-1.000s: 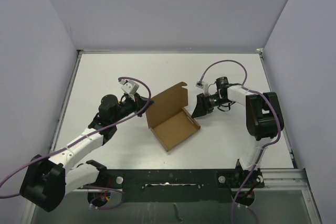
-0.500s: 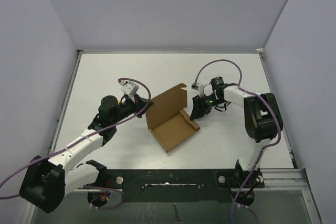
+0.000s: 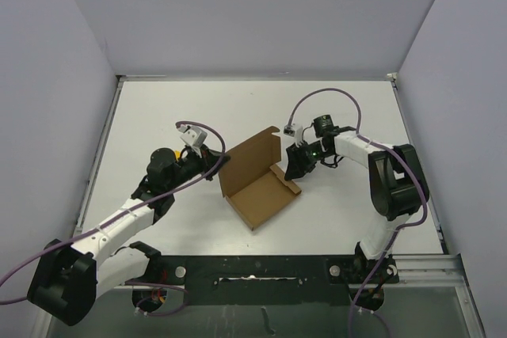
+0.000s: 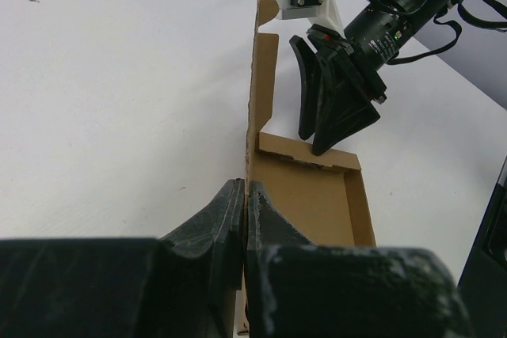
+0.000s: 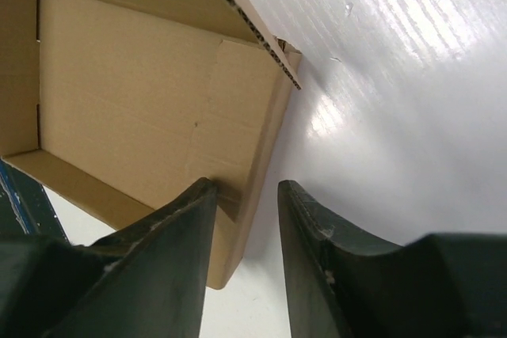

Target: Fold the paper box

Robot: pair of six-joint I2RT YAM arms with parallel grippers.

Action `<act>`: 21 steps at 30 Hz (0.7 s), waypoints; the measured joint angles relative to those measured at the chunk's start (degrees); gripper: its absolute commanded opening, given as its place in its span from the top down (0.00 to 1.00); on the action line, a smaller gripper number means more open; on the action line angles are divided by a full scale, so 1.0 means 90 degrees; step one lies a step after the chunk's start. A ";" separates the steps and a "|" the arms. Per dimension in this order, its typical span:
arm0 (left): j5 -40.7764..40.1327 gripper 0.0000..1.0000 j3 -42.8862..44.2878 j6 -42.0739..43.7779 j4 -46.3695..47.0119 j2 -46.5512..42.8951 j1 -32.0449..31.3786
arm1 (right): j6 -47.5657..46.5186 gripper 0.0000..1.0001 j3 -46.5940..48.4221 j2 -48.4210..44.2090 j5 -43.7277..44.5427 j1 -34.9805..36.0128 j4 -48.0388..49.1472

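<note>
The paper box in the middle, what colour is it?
The die-cut cardboard paper box is plain brown, unpatterned; the right wrist view shows it best.

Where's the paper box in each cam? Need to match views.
Top external: paper box at centre, between the arms.
Left wrist: paper box at centre, lid upright, left gripper shut on its near edge.
Right wrist: paper box fills the upper left.
Shared landmark: right gripper, fingers astride the paper box's side wall.
</note>
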 measured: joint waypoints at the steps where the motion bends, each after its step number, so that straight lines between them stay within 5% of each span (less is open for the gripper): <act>1: -0.0002 1.00 -0.0019 -0.0007 0.0024 0.0000 0.0002 | 0.0010 0.64 -0.0015 0.0000 0.0012 0.0017 0.0012; 5: -0.0005 1.00 -0.0027 -0.0036 0.0029 -0.0002 0.0002 | 0.0056 0.57 -0.0027 0.0000 0.0070 0.0087 0.0051; 21: -0.0005 1.00 -0.0061 -0.0214 0.0078 -0.0002 0.0002 | 0.0107 0.61 -0.0112 0.0000 0.0913 0.0481 0.0338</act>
